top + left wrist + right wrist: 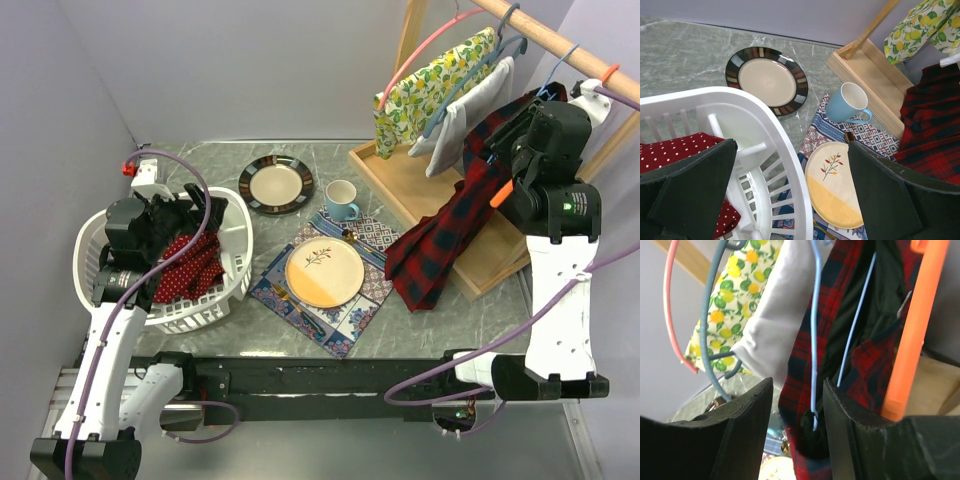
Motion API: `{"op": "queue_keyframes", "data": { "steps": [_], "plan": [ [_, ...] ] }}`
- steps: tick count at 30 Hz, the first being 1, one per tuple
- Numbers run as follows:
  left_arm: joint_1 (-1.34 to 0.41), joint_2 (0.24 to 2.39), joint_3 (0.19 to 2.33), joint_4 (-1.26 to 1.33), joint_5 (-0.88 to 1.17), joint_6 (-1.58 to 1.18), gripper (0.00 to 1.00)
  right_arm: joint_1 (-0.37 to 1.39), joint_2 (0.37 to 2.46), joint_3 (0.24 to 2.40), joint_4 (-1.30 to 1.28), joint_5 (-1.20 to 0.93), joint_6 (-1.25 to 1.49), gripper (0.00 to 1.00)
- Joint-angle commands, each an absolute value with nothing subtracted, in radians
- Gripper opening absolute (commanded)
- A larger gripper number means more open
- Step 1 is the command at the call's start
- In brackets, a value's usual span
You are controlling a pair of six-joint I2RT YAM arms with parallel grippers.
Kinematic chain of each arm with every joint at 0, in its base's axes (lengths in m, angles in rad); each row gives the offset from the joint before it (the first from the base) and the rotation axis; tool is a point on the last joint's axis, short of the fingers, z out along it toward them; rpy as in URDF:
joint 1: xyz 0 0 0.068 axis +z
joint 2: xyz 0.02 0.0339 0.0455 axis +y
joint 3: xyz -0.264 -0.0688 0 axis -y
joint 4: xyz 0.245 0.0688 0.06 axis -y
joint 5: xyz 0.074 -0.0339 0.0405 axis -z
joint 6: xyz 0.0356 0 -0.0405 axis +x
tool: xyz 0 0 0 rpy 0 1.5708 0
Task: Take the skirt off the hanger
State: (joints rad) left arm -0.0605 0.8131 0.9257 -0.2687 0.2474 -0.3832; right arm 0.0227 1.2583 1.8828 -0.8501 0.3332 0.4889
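The red and dark plaid skirt [440, 240] hangs on a light-blue hanger [556, 68] from the wooden rail [560, 45] at the far right, its hem draped over the rack base. My right gripper [505, 135] is up at the skirt's top. In the right wrist view the right gripper [797, 385] is open, with the hanger's wire [813, 340] and a fold of the skirt [840, 305] between the jaws. My left gripper [175, 215] is open and empty over the white basket [235, 215]; it also shows in the left wrist view [792, 145].
A red dotted cloth [190, 265] lies in the basket. A striped plate [276, 184], a blue mug [341, 200] and a yellow plate [324, 271] on a patterned mat [350, 310] fill the middle. A lemon-print garment [430, 85] and a white one [465, 120] hang left of the skirt.
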Motion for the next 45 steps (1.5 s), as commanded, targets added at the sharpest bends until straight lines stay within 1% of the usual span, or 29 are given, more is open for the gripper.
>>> {"op": "queue_keyframes", "data": {
  "steps": [1,3,7,9,13,14,16,17,18,28,36,45],
  "plan": [
    [-0.064,0.799,0.93,-0.227,0.256,-0.383,0.99,0.017,1.241,1.841,-0.756,0.411,0.486,0.52],
    [-0.064,0.799,0.931,-0.229,0.255,-0.383,0.99,0.017,1.246,1.806,-0.732,0.408,0.489,0.52],
    [-0.064,0.799,0.93,-0.227,0.256,-0.383,0.99,0.018,1.285,1.81,-0.697,0.387,0.477,0.52],
    [-0.064,0.802,0.93,-0.229,0.255,-0.383,0.99,0.018,1.31,1.828,-0.699,0.399,0.472,0.49],
    [-0.064,0.802,0.931,-0.227,0.258,-0.383,0.99,0.017,1.31,1.822,-0.663,0.41,0.46,0.31],
    [-0.064,0.802,0.93,-0.229,0.256,-0.383,0.99,0.018,1.305,1.813,-0.651,0.408,0.454,0.23],
    [-0.064,0.801,0.93,-0.229,0.255,-0.383,0.99,0.018,1.289,1.793,-0.617,0.411,0.453,0.15],
    [-0.064,0.801,0.93,-0.229,0.255,-0.382,0.99,0.018,1.273,1.773,-0.601,0.413,0.446,0.05],
    [-0.064,0.801,0.93,-0.23,0.253,-0.382,0.99,0.018,1.267,1.763,-0.585,0.42,0.443,0.0],
    [-0.064,0.804,0.93,-0.23,0.25,-0.38,0.99,0.017,1.166,1.704,-0.425,0.397,0.404,0.0],
    [-0.064,0.801,0.927,-0.229,0.25,-0.379,0.99,0.017,1.158,1.773,-0.422,0.373,0.365,0.0],
    [-0.064,0.798,0.928,-0.229,0.258,-0.377,0.99,0.032,1.115,1.793,-0.508,0.345,0.405,0.0]
  ]
}}
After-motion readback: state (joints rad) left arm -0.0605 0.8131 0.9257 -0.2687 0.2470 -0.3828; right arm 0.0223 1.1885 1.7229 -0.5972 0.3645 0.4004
